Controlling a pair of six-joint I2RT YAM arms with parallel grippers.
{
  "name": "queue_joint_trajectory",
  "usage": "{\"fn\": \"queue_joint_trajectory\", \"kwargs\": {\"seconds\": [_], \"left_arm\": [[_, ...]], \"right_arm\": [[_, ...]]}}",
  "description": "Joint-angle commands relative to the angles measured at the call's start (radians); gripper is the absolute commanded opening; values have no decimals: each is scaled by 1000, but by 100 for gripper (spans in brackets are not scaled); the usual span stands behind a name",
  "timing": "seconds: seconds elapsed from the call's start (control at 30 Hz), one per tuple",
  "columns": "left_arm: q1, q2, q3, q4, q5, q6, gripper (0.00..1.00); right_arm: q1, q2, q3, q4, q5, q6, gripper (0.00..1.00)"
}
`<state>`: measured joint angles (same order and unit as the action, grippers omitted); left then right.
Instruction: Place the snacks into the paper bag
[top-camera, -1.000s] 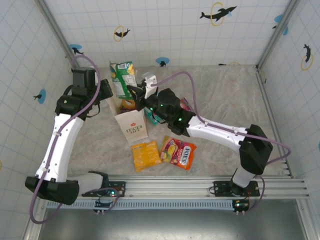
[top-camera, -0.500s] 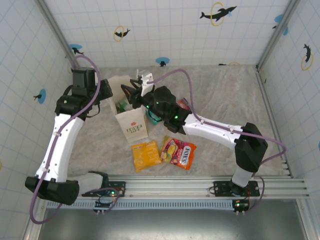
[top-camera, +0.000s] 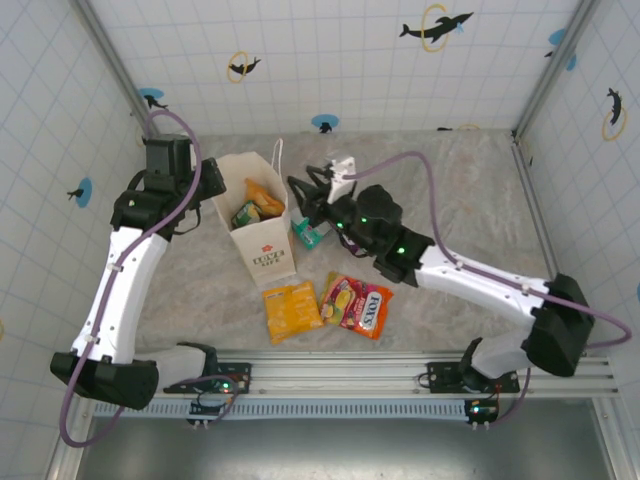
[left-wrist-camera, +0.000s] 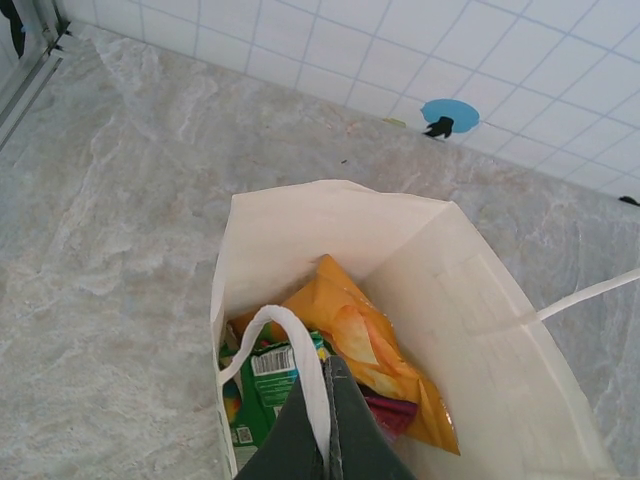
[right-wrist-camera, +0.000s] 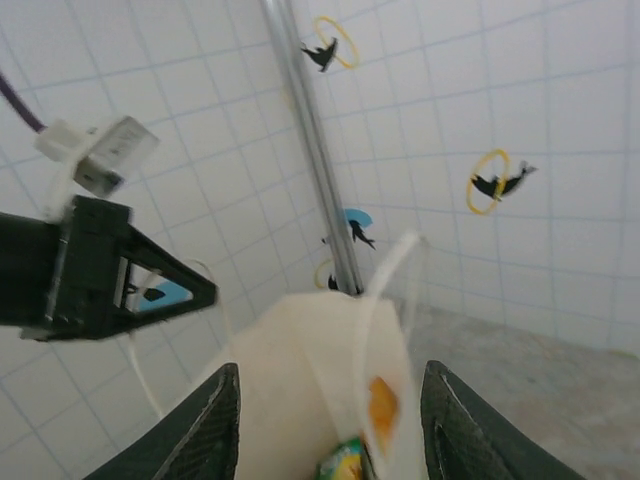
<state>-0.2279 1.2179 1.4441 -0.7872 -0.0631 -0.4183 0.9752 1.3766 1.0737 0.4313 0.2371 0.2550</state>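
Four snacks outside bag (top-camera: 265, 255): orange packet (top-camera: 291, 310), FOX'S pack (top-camera: 357, 305), teal packet (top-camera: 312, 232), purple pack partly hidden under right arm | inside: second orange packet (left-wrist-camera: 365, 350), green packet (left-wrist-camera: 270, 375) | left gripper (left-wrist-camera: 328, 420) pinches handle (left-wrist-camera: 310, 375), mouth held open | right gripper (top-camera: 302, 189) spread, empty, beside bag rim | step: likely between loads | next: move right to purple pack.

I see a white paper bag (top-camera: 262, 240) with a small red logo; inside it, an orange packet (left-wrist-camera: 365, 345) and a green packet (left-wrist-camera: 262, 380). On the grey-beige marbled bench (top-camera: 450, 190): an orange-yellow packet (top-camera: 291, 311), a pink-and-yellow FOX'S bag (top-camera: 360, 306), a teal packet (top-camera: 309, 234), a purple pack partly hidden under the right arm.
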Motion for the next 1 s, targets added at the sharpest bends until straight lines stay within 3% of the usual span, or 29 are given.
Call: {"fn": "queue_joint_trajectory", "kwargs": {"seconds": [0.0, 0.23, 0.43, 0.6, 0.97], "left_arm": [[7, 2, -17, 22, 4, 17, 0], [7, 9, -29, 31, 21, 8, 0], [6, 16, -23, 31, 27, 5, 0], [6, 10, -22, 28, 22, 3, 0], [5, 6, -24, 19, 16, 4, 0]], "right_arm": [[-87, -92, -122, -105, -13, 135, 50], [-338, -232, -402, -129, -140, 452, 50], [-482, -207, -519, -104, -249, 630, 51], [-522, -120, -564, -33, -294, 752, 52], [-537, 127, -516, 108, -334, 860, 55]]}}
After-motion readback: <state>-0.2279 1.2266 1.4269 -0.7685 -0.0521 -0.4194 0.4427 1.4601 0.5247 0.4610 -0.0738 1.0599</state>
